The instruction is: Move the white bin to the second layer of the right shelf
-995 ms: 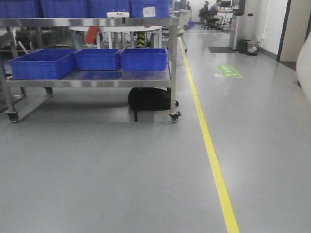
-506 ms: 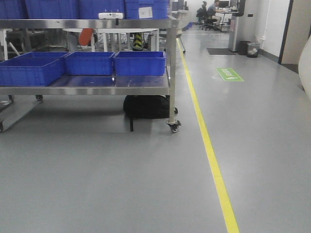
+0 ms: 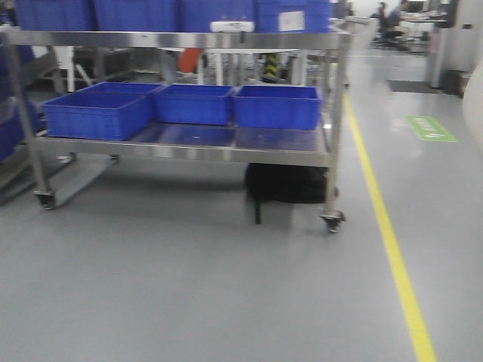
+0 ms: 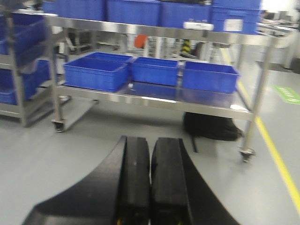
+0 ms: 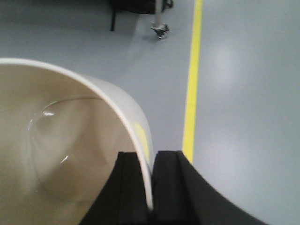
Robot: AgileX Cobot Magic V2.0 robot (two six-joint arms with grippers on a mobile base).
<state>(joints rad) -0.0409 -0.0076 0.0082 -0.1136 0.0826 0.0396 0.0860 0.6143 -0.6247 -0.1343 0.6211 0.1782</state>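
The white bin [image 5: 70, 150] fills the left of the right wrist view, cream and glossy, with its empty inside facing the camera. My right gripper [image 5: 151, 155] is shut on its rim, one finger inside the wall and one outside, and holds it above the grey floor. A pale curved sliver at the front view's right edge [image 3: 475, 98] looks like the same bin. My left gripper [image 4: 151, 140] is shut with nothing between its black fingers and points at the cart. The right shelf second layer is out of view.
A wheeled steel cart [image 3: 189, 39] stands ahead with several blue crates [image 3: 275, 105] on its lower and top levels. A black bag [image 3: 287, 183] lies under it beside a caster [image 3: 333, 220]. A yellow floor line [image 3: 385, 226] runs along the right. Another rack with blue crates [image 4: 18, 56] stands left.
The front view has swung left, so the cart now sits farther right and looks larger, and the yellow line has shifted right. The picture is blurred by motion.
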